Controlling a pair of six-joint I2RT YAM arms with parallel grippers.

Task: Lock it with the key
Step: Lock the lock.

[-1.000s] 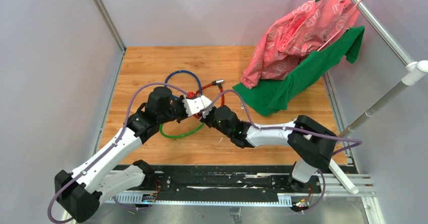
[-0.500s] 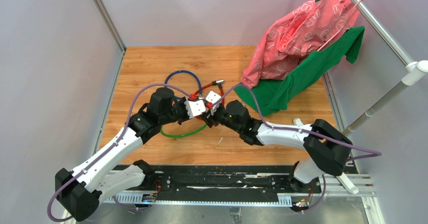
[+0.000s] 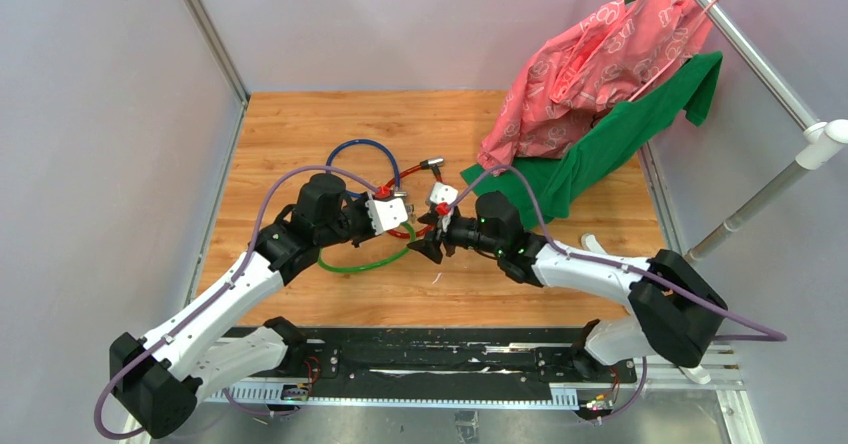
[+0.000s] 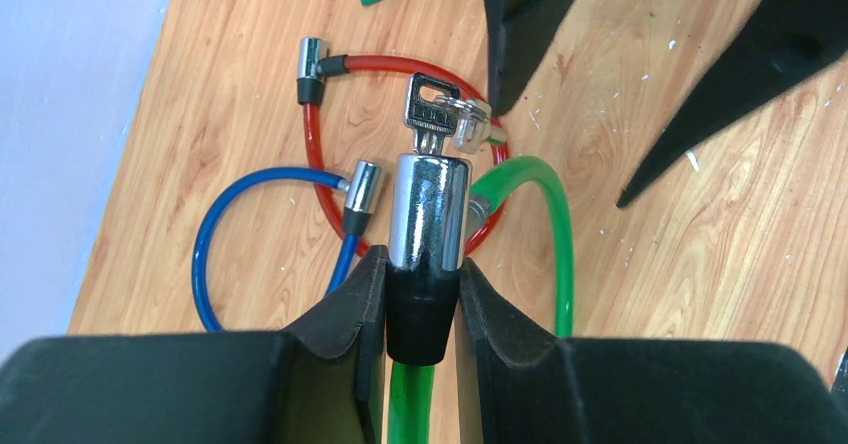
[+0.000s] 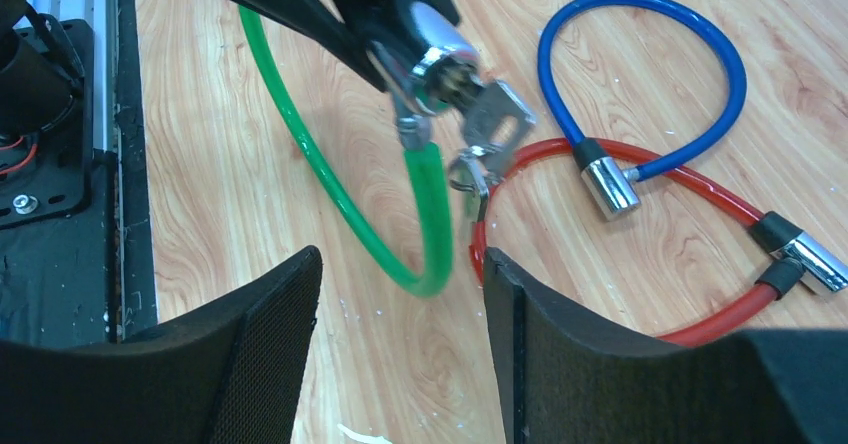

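My left gripper (image 4: 420,264) is shut on the black collar of the green cable lock's silver cylinder (image 4: 430,209) and holds it above the wood floor. The key (image 4: 430,109) sticks out of the cylinder's end, with a second key hanging from its ring. In the right wrist view the key (image 5: 497,114) is ahead of my right gripper (image 5: 400,259), which is open and empty, well short of it. The green cable (image 5: 330,194) loops down below the cylinder. From above, the left gripper (image 3: 395,211) and the right gripper (image 3: 428,242) face each other with a small gap.
A red cable lock (image 4: 400,64) and a blue cable lock (image 4: 230,224) lie on the floor under the held cylinder. Pink clothing (image 3: 590,54) and a green cloth (image 3: 600,154) hang at the back right. A black rail (image 3: 430,359) runs along the near edge.
My right gripper has drawn back to the right, away from the left gripper and the lock's end. The left gripper has kept its hold and hardly moved.
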